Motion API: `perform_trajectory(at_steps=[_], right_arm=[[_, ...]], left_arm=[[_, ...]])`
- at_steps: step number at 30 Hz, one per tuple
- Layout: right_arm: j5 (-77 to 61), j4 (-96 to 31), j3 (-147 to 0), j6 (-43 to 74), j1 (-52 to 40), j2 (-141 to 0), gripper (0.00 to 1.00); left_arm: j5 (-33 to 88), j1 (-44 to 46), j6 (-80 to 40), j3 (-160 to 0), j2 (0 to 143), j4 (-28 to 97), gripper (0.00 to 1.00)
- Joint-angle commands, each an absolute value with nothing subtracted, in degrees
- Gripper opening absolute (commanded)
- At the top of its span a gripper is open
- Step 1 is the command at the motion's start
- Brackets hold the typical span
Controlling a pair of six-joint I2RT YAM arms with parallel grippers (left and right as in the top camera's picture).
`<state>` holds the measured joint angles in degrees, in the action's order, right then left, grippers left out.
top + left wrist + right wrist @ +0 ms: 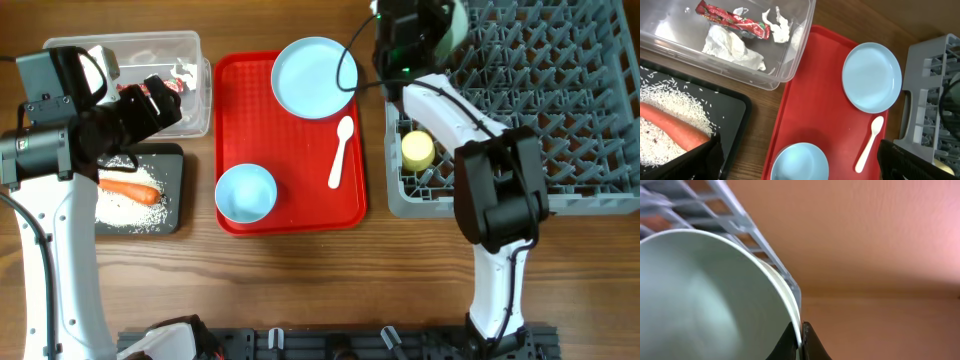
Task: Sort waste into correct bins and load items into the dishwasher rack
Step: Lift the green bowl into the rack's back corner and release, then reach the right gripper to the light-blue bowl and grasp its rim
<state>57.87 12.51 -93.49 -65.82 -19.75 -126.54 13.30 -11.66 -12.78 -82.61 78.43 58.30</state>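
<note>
Near the back left corner of the dishwasher rack (540, 100), my right gripper (443, 38) (801, 341) is shut on the rim of a pale blue-green bowl (458, 24) (705, 295). A yellow cup (417, 150) stands in the rack. My left gripper (168, 102) (805, 169) hangs open and empty above the bins. The clear tub (120, 41) (790, 65) holds a red wrapper (732, 19) and white tissue (732, 47). On the black tray (176, 170) (735, 107) lie a carrot (128, 189) (675, 131) and rice (677, 102).
A red serving tray (300, 140) (815, 100) lies between the bins and the rack. It carries a pale blue plate (313, 77) (872, 76), a white spoon (341, 152) (869, 144) and a second bowl (245, 192) (799, 162). Bare wood runs along the front.
</note>
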Motion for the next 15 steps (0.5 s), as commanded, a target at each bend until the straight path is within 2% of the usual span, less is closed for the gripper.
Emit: perform_trajectory(at_steps=[1,6,7,9,10,12,13,14,15], right_arm=[[56.9,10.8,-93.3,-65.4,-20.3,-127.7,0.04],[56.5,7.6,-93.3,-65.4,-21.4,-127.7,0.04],[56.5,7.1,-93.3,-65.4,-21.9,-127.7,0.07],[56.5,7.2,-93.3,-65.4,-22.8,-127.7,0.18],[56.5,7.2,-93.3,-65.6,-23.5,-127.7,0.2],[56.5,7.2,-93.3,-65.6,-25.0,-127.7,0.12],[56.4,7.2,-93.3,-65.6,-25.8,-127.7,0.14],[56.2,7.2,-93.3,-65.6,-26.5,-127.7,0.16],[56.2,7.2,-93.3,-65.6,-27.3,-127.7,0.24]], left_arm=[[13.0,-11.9,-12.5,-83.2,78.5,58.1,1.0],[13.0,-11.9,-12.5,-83.2,78.5,58.1,1.0],[13.0,-11.9,-12.5,-83.2,78.5,58.1,1.0],[13.0,-11.9,-12.5,-83.2,78.5,58.1,1.0],[13.0,-11.9,-12.5,-83.2,78.5,58.1,1.0],[13.0,-11.9,-12.5,-83.2,78.5,58.1,1.0],[13.0,-11.9,-12.5,-83.2,78.5,58.1,1.0],[13.0,-11.9,-12.5,-83.2,78.5,58.1,1.0],[13.0,-11.9,-12.5,-83.2,78.5,58.1,1.0]])
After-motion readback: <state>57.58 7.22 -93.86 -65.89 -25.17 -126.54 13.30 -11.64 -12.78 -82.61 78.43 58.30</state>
